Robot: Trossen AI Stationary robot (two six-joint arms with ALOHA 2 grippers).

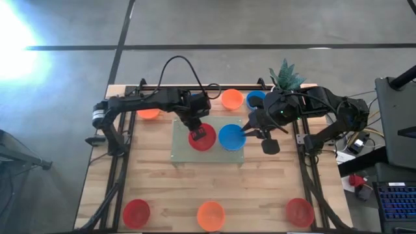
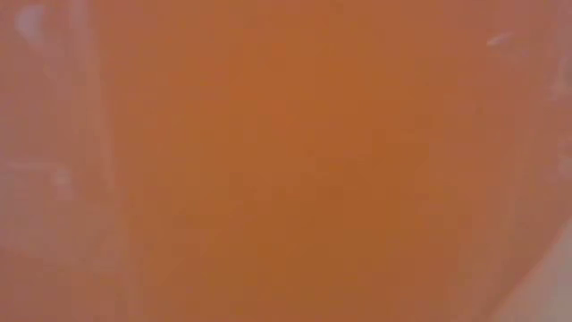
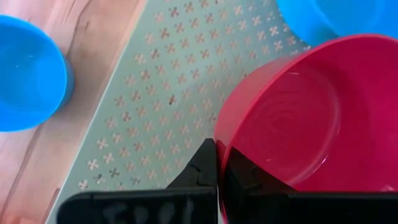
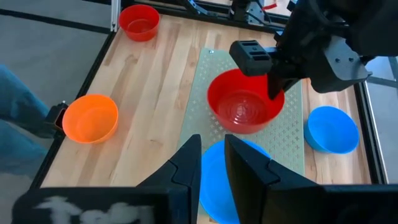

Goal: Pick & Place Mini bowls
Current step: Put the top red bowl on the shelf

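Nine mini bowls are showing on the bench in the high view. Three are red: one (image 1: 202,138) held by the left gripper over the pale green mat (image 1: 184,148), one (image 1: 136,212) near the front left corner, one (image 1: 299,212) near the front right corner. Three are orange: two (image 1: 149,113) (image 1: 231,99) lying along the back edge, one (image 1: 211,215) at the front edge's middle. Three are blue: one (image 1: 231,137) on the mat, one (image 1: 255,99) by the single potted plant (image 1: 285,75), one at the back behind the left arm.

Bright glare floods the floor (image 1: 19,39); low view is orange blur.
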